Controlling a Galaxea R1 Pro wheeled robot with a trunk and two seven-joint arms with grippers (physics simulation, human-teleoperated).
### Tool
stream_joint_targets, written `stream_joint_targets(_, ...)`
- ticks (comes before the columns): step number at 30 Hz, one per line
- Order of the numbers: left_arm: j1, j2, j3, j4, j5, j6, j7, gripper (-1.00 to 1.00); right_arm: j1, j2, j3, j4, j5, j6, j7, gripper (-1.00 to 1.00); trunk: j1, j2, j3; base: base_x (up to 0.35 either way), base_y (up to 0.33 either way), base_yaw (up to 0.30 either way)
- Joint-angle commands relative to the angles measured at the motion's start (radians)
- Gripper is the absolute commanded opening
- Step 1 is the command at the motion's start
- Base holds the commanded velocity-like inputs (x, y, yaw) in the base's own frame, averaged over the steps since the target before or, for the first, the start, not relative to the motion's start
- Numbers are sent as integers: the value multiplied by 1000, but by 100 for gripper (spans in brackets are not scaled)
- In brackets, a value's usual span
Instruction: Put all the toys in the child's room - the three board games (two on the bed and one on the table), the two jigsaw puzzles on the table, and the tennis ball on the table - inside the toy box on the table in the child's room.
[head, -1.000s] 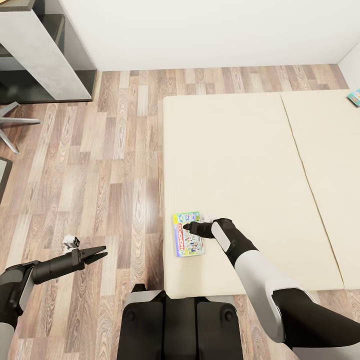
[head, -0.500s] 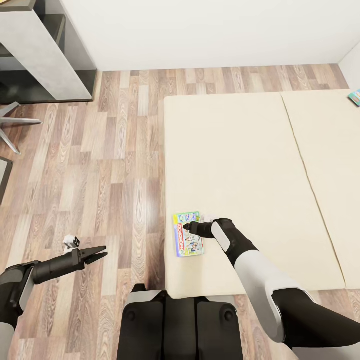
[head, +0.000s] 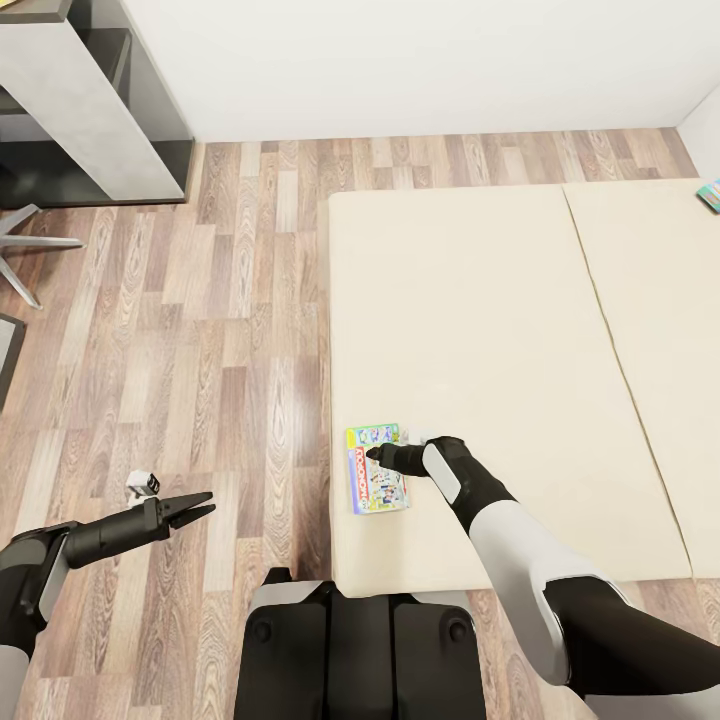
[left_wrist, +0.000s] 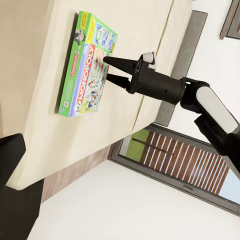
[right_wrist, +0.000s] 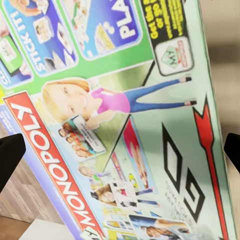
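Two open fingers of right gripper over Monopoly box; bed.

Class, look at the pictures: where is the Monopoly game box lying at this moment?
In the head view, the Monopoly box lies flat on the bed, near its left front corner, directly under the right pincer.

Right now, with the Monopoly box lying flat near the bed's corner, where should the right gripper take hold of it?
Probably by a thin side edge. The Monopoly box lies flat on the bed, so its broad face gives no purchase. The edge along the mattress's floor side looks most reachable. The right gripper hovers open above the lid; its fingers should straddle that edge.
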Motion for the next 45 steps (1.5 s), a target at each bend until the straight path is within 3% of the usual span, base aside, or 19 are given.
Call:
stream_joint_targets(1,0,0,0,0,-1,11,-4,100,0,0,0,-1,4,4,2,100,1,-1,-1,0,0,0)
stream_joint_targets(45,0,0,0,0,-2,12,-4,100,0,0,3,-1,4,5,2,100,1,-1,-1,0,34,0)
